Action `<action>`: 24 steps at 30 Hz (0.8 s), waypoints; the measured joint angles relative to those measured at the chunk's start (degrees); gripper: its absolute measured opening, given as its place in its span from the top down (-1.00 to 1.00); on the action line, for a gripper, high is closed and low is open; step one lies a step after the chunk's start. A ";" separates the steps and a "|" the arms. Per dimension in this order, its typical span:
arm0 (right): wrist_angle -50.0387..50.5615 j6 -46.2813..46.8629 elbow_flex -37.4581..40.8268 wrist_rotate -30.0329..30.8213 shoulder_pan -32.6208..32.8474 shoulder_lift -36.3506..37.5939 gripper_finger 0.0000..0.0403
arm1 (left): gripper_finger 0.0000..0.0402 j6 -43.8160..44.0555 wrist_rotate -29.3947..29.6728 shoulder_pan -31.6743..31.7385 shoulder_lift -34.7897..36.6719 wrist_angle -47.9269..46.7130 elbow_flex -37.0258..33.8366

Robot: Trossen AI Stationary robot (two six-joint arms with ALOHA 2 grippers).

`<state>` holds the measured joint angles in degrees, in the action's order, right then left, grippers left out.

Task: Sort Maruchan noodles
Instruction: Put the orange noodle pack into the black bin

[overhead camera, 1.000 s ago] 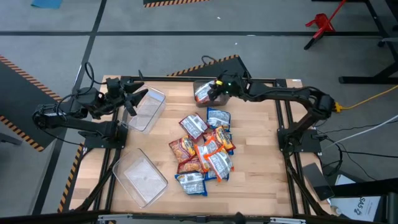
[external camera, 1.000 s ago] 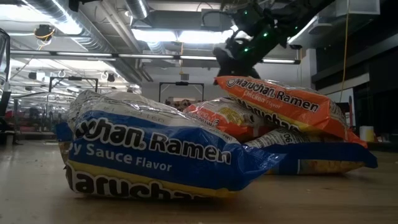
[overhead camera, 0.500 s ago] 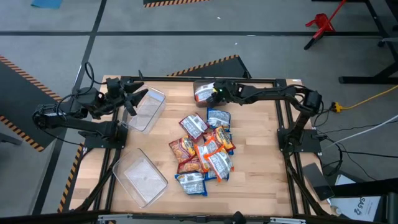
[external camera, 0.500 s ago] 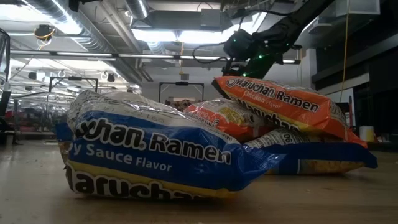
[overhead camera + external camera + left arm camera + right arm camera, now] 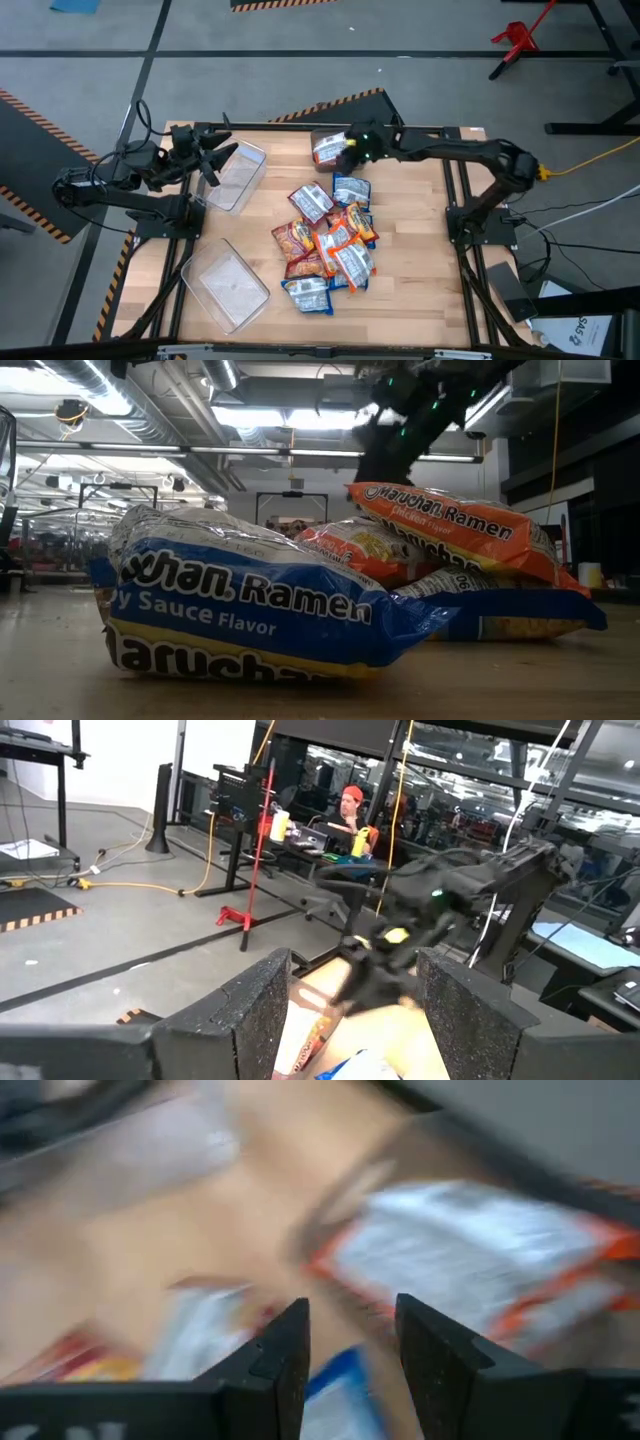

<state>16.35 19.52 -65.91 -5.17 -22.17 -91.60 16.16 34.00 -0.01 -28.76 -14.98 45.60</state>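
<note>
My right tool (image 5: pixel 352 147) hovers empty, fingers apart, just beside the far bin (image 5: pixel 322 140); the Maruchan noodles pile (image 5: pixel 330 235) lies nearer me. Left tool (image 5: pixel 215 160) waits, spread wide.

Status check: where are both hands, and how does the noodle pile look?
Left hand open, waiting over a clear bin. Right hand empty at the far bin, one packet inside. Noodle pile mid-table, unsorted. Nothing blocking.

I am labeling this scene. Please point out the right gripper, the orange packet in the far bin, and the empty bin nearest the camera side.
right gripper (image 5: pixel 349 146), high view, between fingertips
orange packet (image 5: pixel 327 152), high view, packet face
near empty bin (image 5: pixel 231 284), high view, bare floor
</note>
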 joint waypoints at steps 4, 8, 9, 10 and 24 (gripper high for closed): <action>9.12 0.16 -0.21 -6.57 6.97 2.71 0.34 | -0.06 0.26 -0.13 -0.01 -0.01 0.02 0.00; 20.82 4.67 -0.09 -7.06 16.86 3.22 0.34 | -0.06 0.26 -0.16 0.00 -0.02 0.02 0.00; 23.71 6.40 -0.09 -6.73 19.50 3.42 0.34 | -0.06 0.20 -0.16 -0.02 -0.01 0.01 0.00; 26.32 8.58 -0.09 -5.52 22.23 3.55 0.34 | -0.06 0.00 -0.14 -0.01 -0.01 0.00 0.00; 31.17 39.93 0.03 9.96 44.00 1.43 -0.51 | -0.06 -0.04 -0.68 -0.01 -0.02 -0.05 0.00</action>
<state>47.52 59.45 -65.88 4.79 21.83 -90.17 16.12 33.32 -0.02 -28.77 -15.03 45.60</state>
